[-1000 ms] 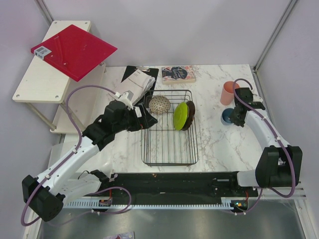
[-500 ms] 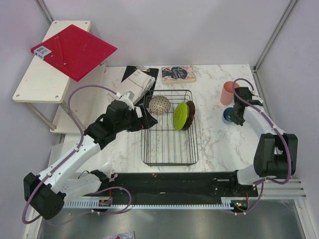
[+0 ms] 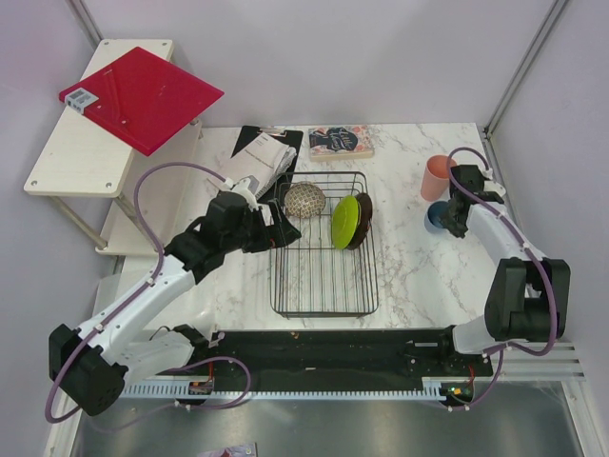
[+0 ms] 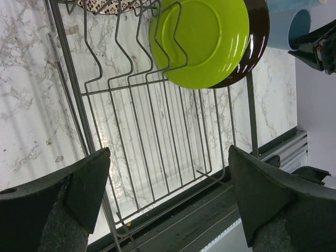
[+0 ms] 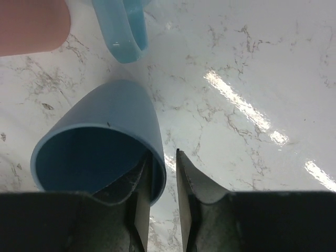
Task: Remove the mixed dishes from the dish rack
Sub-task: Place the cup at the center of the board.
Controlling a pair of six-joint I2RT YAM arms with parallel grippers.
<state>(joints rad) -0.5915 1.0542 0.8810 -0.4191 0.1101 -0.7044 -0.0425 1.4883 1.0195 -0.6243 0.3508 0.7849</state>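
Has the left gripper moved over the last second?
Yes, slightly. In the top view the left gripper has stayed at the dish rack left edge; it has only come down a little.

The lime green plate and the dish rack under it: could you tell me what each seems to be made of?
The lime green plate looks like glazed ceramic or glossy melamine: soft highlights ring its rim, but the pictures cannot settle which. The dish rack looks like thin metal wire with a dark coating: slender bent rods form its slots and grid floor, with the marble-patterned tabletop showing through.
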